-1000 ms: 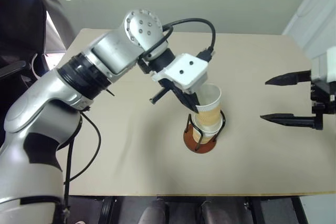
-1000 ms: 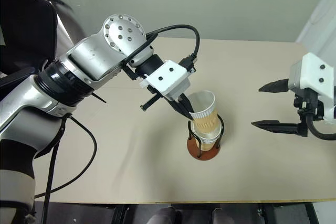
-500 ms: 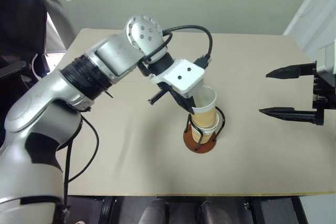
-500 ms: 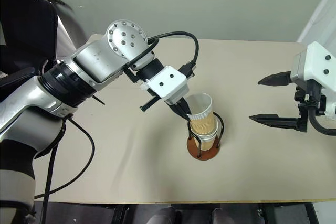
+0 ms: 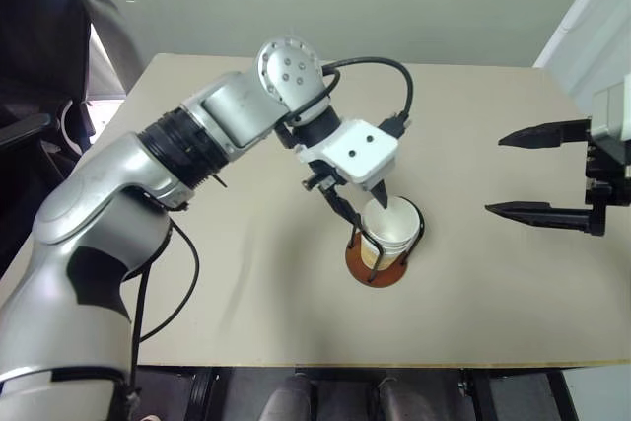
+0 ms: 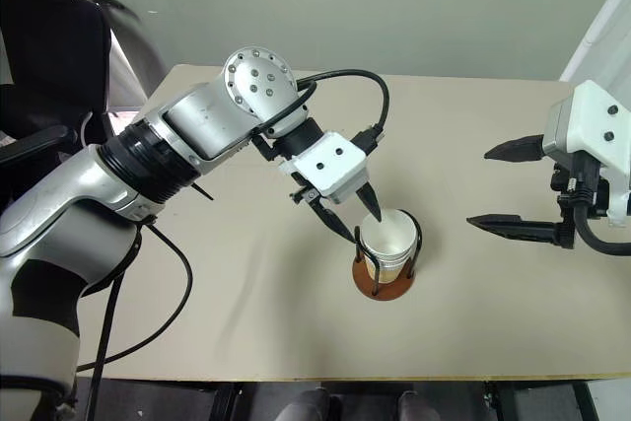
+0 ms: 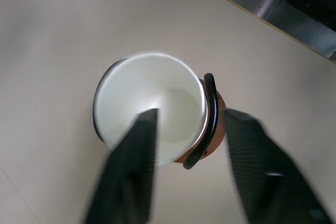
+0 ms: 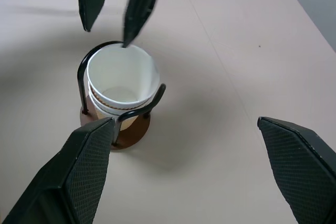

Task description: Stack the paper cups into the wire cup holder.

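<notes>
Left eye view: the wire cup holder stands near the middle of the beige table, and the paper cups sit nested inside it between the black wire loops, the white mouth of the top one facing up. The left gripper hangs just over the near-left rim of the stack with its two black fingers parted; one tip is at the rim, the other stands outside the cup, and it grasps nothing. The right gripper waits well apart at the table's right side, fingers spread wide and empty.

Right eye view: the same layout, with the stack low in the holder and the reddish-brown disc showing beneath it.

Left wrist view: the top cup's white inside lies between and beyond the blurred fingers, with a black wire loop hugging one side of it.

Right wrist view: a tan-yellow band with a dark edge shows under the top cup's rim. No brand, label or readable writing appears on any cup or on the holder.
</notes>
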